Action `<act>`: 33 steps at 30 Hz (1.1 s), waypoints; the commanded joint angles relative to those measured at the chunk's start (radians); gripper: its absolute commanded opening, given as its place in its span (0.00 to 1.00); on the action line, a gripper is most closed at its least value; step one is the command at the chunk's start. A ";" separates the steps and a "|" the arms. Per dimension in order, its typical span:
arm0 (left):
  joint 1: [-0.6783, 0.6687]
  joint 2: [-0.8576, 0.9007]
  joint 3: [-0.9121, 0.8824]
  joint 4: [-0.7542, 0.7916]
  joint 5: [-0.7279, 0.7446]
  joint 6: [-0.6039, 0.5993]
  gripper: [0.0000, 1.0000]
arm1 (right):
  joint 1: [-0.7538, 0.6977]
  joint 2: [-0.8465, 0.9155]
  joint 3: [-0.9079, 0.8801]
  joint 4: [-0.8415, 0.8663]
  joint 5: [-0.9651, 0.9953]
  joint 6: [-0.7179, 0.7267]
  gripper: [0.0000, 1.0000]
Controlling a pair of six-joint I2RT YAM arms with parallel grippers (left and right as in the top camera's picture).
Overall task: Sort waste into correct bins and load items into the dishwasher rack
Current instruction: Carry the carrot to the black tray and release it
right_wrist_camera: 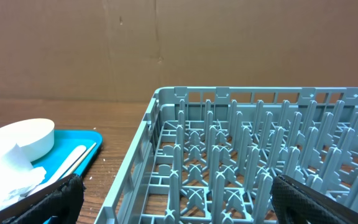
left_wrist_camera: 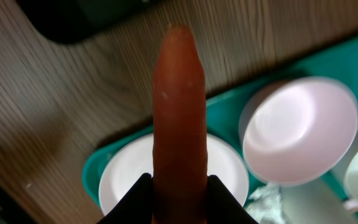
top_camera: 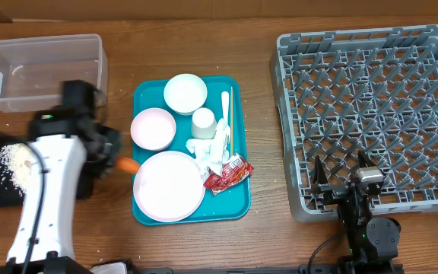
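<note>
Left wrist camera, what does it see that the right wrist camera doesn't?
Only the left wrist view shows the carrot held in the left claw, plus the plate and pink bowl. Only the right wrist view shows the rack and the cardboard wall. Both show the teal tray and the wooden table.

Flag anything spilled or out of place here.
Crumpled napkins and a red wrapper lie on the teal tray among the dishes, waste mixed with dishware. Nothing looks broken.
</note>
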 commanded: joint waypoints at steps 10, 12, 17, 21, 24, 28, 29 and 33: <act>0.455 0.152 0.014 0.156 -0.032 0.098 0.06 | -0.001 -0.007 -0.010 0.006 -0.006 -0.001 1.00; 0.465 0.209 0.014 0.200 -0.027 0.098 0.07 | -0.001 -0.007 -0.010 0.006 -0.006 -0.001 1.00; 0.476 0.356 0.015 0.349 0.023 0.098 0.10 | -0.001 -0.007 -0.010 0.006 -0.006 -0.001 1.00; 0.476 0.379 0.015 0.360 0.016 0.101 0.36 | -0.001 -0.007 -0.010 0.006 -0.006 -0.001 1.00; 0.476 0.376 0.026 0.397 0.016 0.176 0.70 | -0.001 -0.007 -0.010 0.006 -0.006 -0.001 1.00; 0.476 0.376 0.075 0.342 0.038 0.195 1.00 | -0.001 -0.007 -0.010 0.006 -0.006 -0.001 1.00; 0.476 0.376 0.099 0.311 0.050 0.195 1.00 | -0.001 -0.007 -0.010 0.006 -0.006 -0.001 1.00; 0.476 0.374 0.242 0.125 0.071 0.196 1.00 | -0.001 -0.007 -0.010 0.006 -0.006 -0.001 1.00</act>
